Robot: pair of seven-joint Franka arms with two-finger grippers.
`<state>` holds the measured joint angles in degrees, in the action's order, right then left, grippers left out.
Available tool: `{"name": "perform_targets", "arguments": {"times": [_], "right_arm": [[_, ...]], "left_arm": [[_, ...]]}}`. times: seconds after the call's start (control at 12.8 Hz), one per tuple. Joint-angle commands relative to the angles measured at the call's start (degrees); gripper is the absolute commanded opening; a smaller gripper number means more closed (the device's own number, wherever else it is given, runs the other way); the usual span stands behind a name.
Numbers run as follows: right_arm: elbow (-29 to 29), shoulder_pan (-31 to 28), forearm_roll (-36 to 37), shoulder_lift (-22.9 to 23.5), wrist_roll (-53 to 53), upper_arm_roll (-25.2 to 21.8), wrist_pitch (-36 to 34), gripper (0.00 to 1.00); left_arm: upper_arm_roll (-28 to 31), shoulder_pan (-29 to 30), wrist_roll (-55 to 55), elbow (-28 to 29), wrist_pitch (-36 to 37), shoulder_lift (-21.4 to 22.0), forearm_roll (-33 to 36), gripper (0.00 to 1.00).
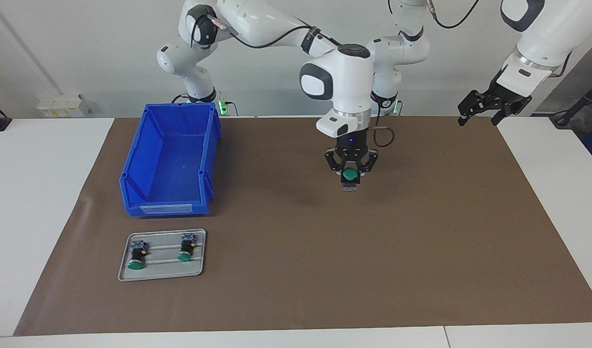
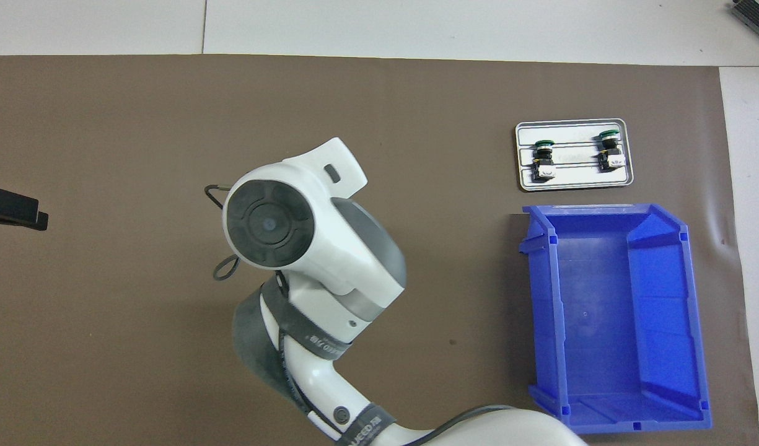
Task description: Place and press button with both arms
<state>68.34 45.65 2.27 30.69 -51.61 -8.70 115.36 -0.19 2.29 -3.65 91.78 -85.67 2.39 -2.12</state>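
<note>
1. The button (image 1: 350,177) hangs with its green cap turned toward the facing camera and its grey block below, pinched between the fingertips of the right pincer (image 1: 350,170), over the middle of the brown mat (image 1: 421,241); its shadow on the mat suggests it is clear of the surface
2. The right pincer is closed on the button's barrel, and its arm reaches in from the blue bin's end of the tabletop (image 1: 35,193); in the overhead view the wrist hides both pincer and button
3. The left pincer (image 1: 486,107) waits, raised over the edge of the mat at the left arm's end of the tabletop, with its fingers spread wide and nothing in them
4. By my reading the placing step is in hand: the button is carried but not yet set down
5. The next move seems to call for carrying the button over to the metal tray beside the blue bin, while the left pincer stays where it is
6. A tilted grip could let the button tip over on release
7. Round about: the blue bin (image 1: 170,159), with nothing showing inside, lies toward the right arm's end; just beside it, farther from the robots, a metal tray (image 1: 161,276) carries two more buttons (image 1: 137,254) lying on their sides
8. Nothing stands between the left pincer and the held button; the mat under the button is bare
</note>
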Motion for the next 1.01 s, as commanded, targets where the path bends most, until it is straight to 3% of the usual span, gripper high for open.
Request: {"name": "perform_targets", "arguments": {"times": [0.0,0.47,0.7,0.93], "right_arm": [[9.5,-6.6,-4.8,-10.1,12.3,1.1,-5.5,0.00],[15.5,-25.1,-13.7,-17.8,42.9,1.1,-23.5,0.00],[27.1,-33.8,-13.7,-22.3,56.3,1.1,-23.0,0.00],[35.1,-39.4,-13.4,-23.1,60.2,1.0,-20.9,0.00]], "left_arm": [[-0.3,0.4,-0.3,1.8,-0.9,1.6,1.0,1.00],[-0.3,0.4,-0.3,1.8,-0.9,1.6,1.0,1.00],[-0.3,0.4,-0.3,1.8,-0.9,1.6,1.0,1.00],[-0.3,0.4,-0.3,1.8,-1.0,1.6,1.0,1.00]]}}
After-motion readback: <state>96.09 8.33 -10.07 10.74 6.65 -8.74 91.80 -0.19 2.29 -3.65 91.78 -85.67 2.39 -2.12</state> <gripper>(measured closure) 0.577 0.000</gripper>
